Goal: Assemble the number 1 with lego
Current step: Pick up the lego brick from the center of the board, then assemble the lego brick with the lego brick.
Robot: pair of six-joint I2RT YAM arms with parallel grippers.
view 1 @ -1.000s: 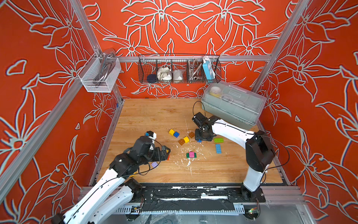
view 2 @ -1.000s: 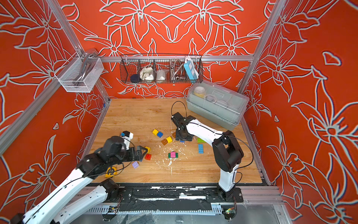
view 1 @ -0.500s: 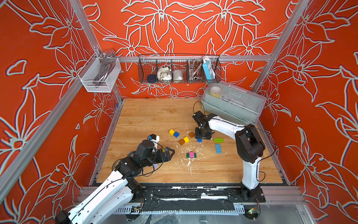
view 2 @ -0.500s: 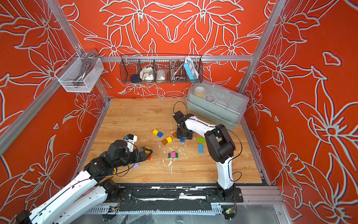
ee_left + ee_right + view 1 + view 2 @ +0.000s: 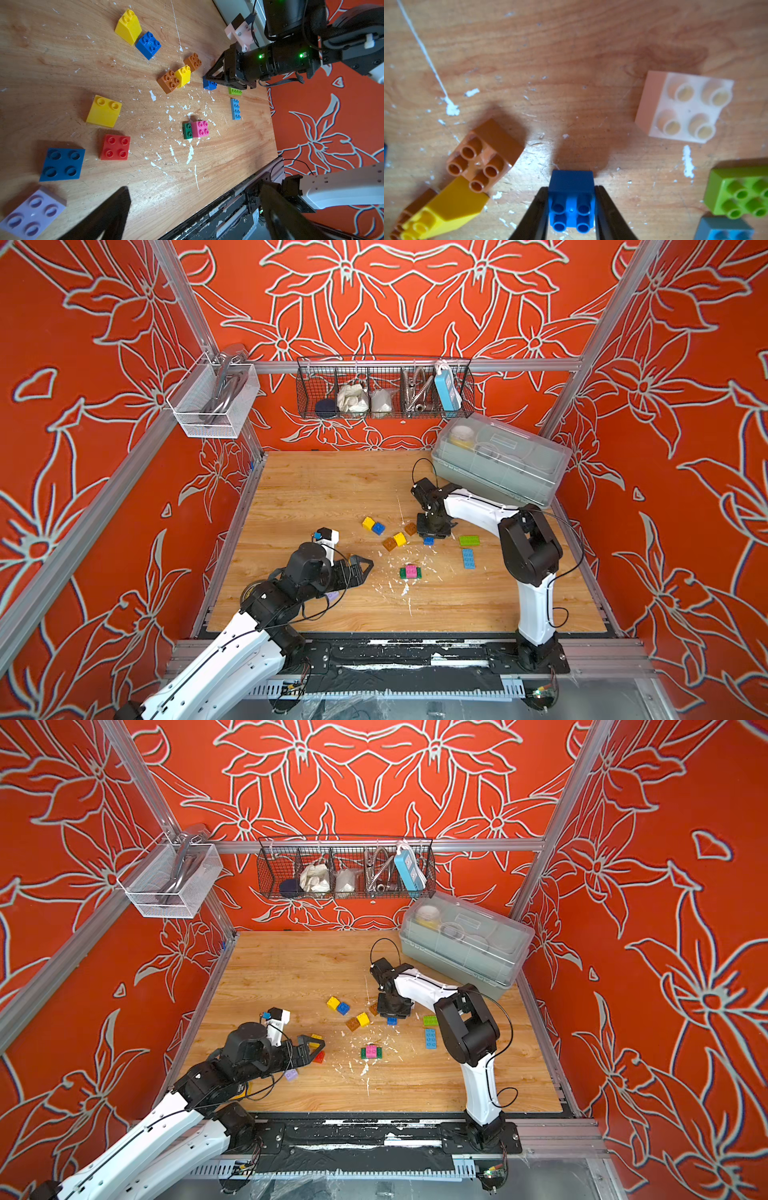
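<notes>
My right gripper [image 5: 571,190] is shut on a small blue lego brick [image 5: 571,207], one black finger against each side; in both top views it sits low over the wood [image 5: 428,541] [image 5: 391,1021]. Beside it lie a brown brick [image 5: 483,158], a yellow one [image 5: 446,205], a white one [image 5: 685,106] and a lime one [image 5: 741,193]. A pink brick on a dark green plate [image 5: 410,571] [image 5: 196,129] lies in the middle. My left gripper [image 5: 361,568] [image 5: 195,207] hangs open and empty near the red [image 5: 115,147], blue [image 5: 62,164] and lilac [image 5: 31,214] bricks.
A light blue plate [image 5: 468,558] lies right of the pink brick. Yellow and blue bricks [image 5: 372,525] sit further back. A clear lidded bin [image 5: 498,460] fills the back right corner. A wire basket [image 5: 384,389] and a mesh basket [image 5: 212,402] hang on the walls. White flecks litter the wood.
The right gripper's jaws have closed onto the small blue brick, and that arm's elbow has swung in. The left arm has moved only a little, still open.
</notes>
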